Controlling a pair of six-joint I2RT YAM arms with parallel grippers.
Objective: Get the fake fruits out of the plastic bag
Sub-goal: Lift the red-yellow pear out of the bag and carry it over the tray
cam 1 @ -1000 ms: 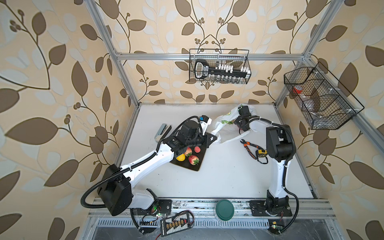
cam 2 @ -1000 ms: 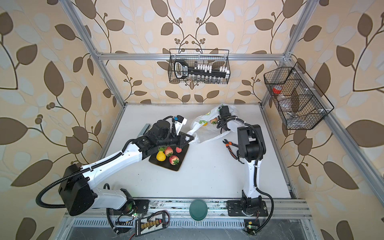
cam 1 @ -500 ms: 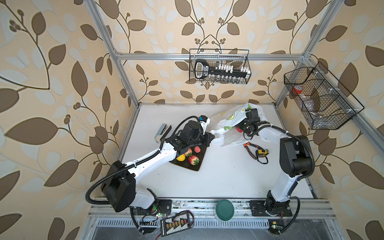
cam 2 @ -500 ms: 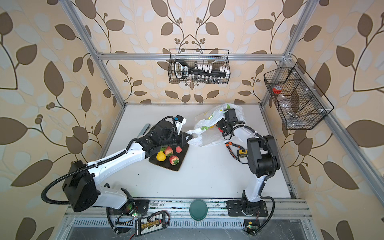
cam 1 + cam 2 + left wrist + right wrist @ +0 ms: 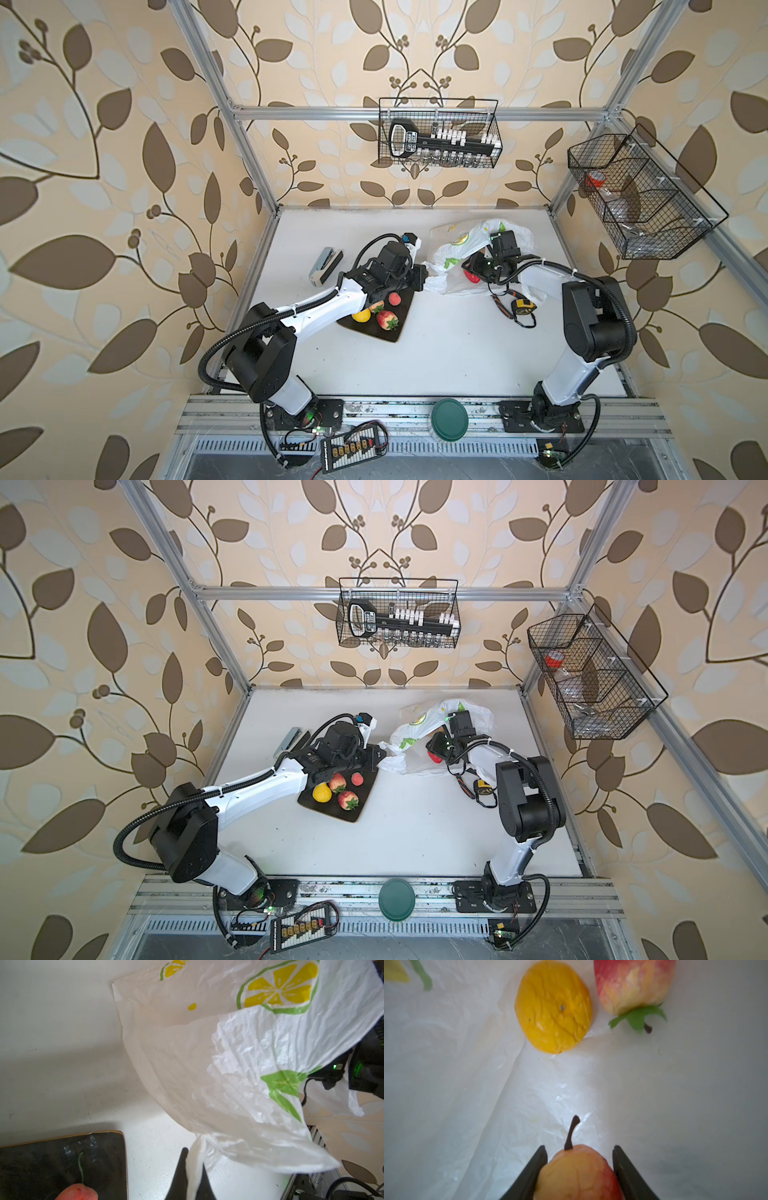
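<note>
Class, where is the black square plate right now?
In both top views the black square plate lies on the table left of centre, partly under the left arm, with the plastic bag just beyond its far right corner.

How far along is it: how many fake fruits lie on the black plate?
4: yellow fruit at its left, far strawberry beside the left arm, near strawberry in front, small red fruit toward the bag. The arm may hide more.

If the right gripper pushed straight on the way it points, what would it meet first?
Past the stemmed fruit between its jaws, the crinkled film of the plastic bag, then probably the yellow fruit; depth is unclear.
</note>
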